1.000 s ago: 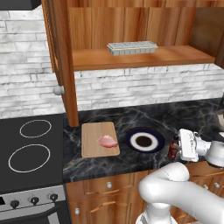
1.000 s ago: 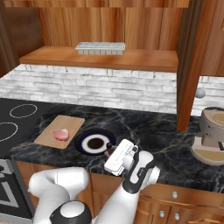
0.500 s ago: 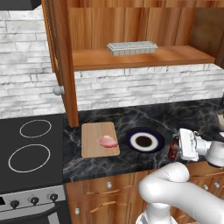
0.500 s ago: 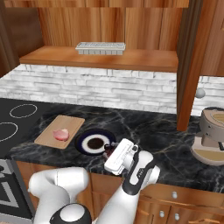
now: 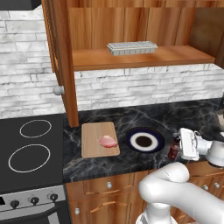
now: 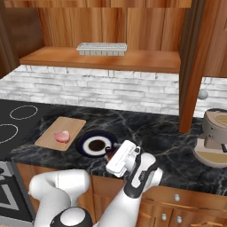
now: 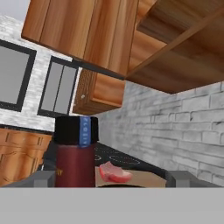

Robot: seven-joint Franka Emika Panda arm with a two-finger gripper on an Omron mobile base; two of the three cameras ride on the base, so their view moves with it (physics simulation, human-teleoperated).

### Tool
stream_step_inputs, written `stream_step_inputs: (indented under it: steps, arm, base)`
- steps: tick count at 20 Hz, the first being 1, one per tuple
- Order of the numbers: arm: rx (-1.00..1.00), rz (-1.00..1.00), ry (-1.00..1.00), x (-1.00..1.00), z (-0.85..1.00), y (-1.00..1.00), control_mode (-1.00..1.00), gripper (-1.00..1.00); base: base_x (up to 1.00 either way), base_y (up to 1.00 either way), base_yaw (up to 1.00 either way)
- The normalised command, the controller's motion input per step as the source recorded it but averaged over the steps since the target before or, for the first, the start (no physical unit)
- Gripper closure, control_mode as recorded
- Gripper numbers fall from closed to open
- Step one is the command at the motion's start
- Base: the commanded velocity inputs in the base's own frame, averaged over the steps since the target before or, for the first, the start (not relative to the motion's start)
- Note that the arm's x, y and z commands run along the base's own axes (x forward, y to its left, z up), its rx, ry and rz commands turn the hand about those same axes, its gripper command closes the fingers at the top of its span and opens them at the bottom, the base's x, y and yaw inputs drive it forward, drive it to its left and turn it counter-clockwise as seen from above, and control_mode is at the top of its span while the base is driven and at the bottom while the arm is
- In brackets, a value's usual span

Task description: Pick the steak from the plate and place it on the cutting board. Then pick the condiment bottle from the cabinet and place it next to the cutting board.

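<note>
condiment bottle upright between the wide-apart fingers of the pincer; fingers clear of it

Dark marble counter carries cutting board, plate just beside it, and condiment bottle upright right of the plate
</note>
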Motion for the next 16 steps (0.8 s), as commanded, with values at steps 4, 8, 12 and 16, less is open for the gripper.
stream_step_inputs:
  steps: [4,8,12,16]
  arm:
    - [0.00,0.00,0.00,-0.08,0.00,-0.15,-1.00,-1.00]
    - [0.00,0.00,0.00,-0.20,0.00,-0.09,-1.00,-1.00]
    - [0.00,0.00,-0.01,-0.22,0.03,0.00,-1.00,-1.00]
    - [0.00,0.00,-0.01,-0.25,0.09,0.00,-1.00,-1.00]
  base:
    - [0.00,0.00,0.00]
    - [0.00,0.00,0.00]
    - [0.00,0.00,0.00]
    - [0.00,0.00,0.00]
